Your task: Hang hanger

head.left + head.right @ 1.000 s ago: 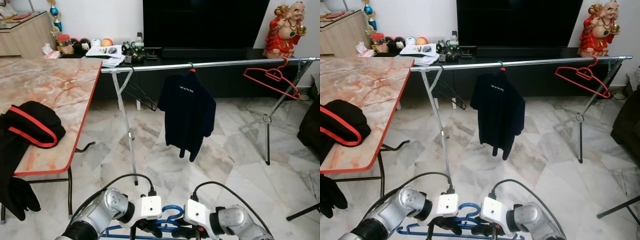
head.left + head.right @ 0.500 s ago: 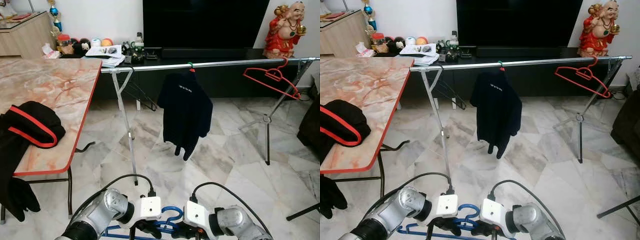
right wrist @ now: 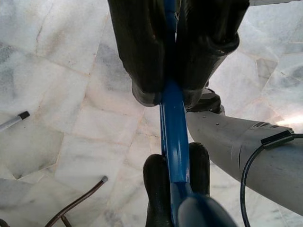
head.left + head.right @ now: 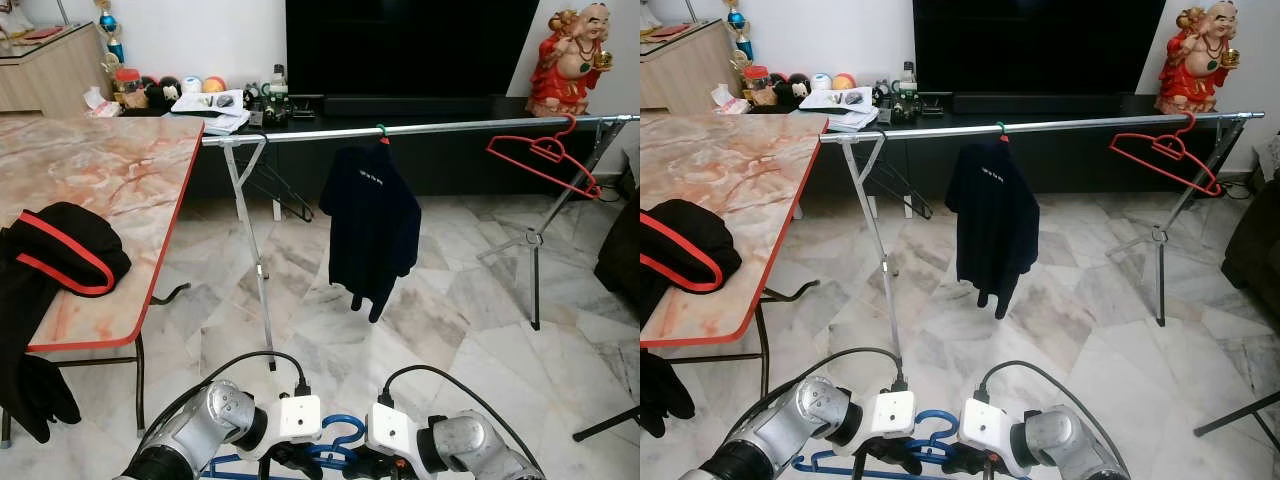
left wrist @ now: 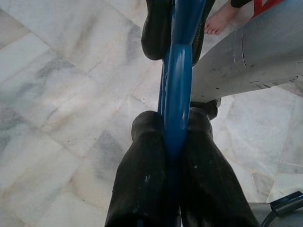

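While both grippers stayed pinched on your blue hanger (image 4: pixel 335 432) low before the rail (image 4: pixel 420 129), only the dark shirt (image 4: pixel 372 235) swung slightly; you still had lifting ahead

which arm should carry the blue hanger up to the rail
Right, probably. Both the left gripper and right gripper are clamped on the blue hanger, but the rail's open stretch, between the dark shirt and red hanger, lies toward the robot's right.
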### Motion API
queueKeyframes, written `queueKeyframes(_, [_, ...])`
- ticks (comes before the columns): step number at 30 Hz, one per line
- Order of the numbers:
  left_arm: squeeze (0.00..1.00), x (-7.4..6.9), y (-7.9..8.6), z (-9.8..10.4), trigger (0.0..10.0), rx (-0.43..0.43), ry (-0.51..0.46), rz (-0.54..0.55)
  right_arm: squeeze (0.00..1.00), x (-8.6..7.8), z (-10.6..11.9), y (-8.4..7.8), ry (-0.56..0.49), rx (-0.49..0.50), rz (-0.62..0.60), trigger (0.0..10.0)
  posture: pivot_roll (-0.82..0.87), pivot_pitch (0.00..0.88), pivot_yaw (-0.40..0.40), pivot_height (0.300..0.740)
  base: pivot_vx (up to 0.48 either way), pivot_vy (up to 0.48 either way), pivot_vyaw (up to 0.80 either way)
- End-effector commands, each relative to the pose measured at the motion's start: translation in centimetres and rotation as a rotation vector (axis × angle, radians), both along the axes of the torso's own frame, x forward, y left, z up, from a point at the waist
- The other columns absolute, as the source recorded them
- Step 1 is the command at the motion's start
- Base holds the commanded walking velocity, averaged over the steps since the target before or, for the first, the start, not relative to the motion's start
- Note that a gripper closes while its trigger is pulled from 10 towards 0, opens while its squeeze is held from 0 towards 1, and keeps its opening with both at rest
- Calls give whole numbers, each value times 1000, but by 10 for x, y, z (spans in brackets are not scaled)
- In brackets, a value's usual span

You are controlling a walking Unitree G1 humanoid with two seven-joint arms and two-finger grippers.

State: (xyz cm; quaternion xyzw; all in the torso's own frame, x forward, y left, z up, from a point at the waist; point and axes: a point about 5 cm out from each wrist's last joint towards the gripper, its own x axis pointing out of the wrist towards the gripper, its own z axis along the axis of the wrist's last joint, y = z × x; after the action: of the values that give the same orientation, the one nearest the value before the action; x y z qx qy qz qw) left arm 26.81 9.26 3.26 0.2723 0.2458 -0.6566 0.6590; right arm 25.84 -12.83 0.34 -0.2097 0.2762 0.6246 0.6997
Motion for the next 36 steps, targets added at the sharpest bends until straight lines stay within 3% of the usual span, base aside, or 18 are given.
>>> queueKeyframes(1, [1000,3,-26,20,10000,-128,-63,-57,0,1,1,14,-6,9,22,0,-32,0,-6,740,0,0,0])
queueKeyframes(19, [1000,5,-6,21,10000,-70,-22,-76,0,1,-6,-3,-5,-114,6,0,-38,0,0,740,0,0,0])
queueKeyframes(26, [1000,10,21,20,10000,41,-47,-54,0,6,-7,-31,-17,-212,-81,0,-30,0,-6,740,0,0,0])
queueKeyframes(27, [1000,13,33,19,10000,81,-65,-14,0,9,-6,-41,-20,-227,-128,0,-28,0,-6,740,0,0,0])
queueKeyframes(30, [1000,16,44,17,10000,109,-83,44,0,11,-4,-49,-27,-236,-171,0,-29,0,-4,740,0,0,0])
queueKeyframes(31, [486,20,53,15,10000,115,-102,114,0,15,0,-58,-39,-232,-224,0,-32,0,-1,740,0,0,0])
queueKeyframes(32, [200,23,61,15,10000,115,-111,173,0,17,2,-62,-43,-226,-248,0,-33,0,-1,740,0,0,0])
queueKeyframes(33, [200,23,61,15,10000,115,-111,173,0,17,2,-62,-43,-226,-248,0,-33,0,-1,740,0,0,0])
queueKeyframes(34, [0,25,70,14,10000,111,-125,237,0,19,5,-66,-47,-214,-281,0,-34,0,0,740,0,0,0])
queueKeyframes(35, [0,27,90,10,10000,118,-166,388,0,23,10,-76,-57,-181,-358,0,-42,0,3,740,0,0,0])
queueKeyframes(36, [0,27,97,8,10000,115,-176,440,0,25,13,-79,-62,-163,-392,0,-42,0,3,740,0,0,0])
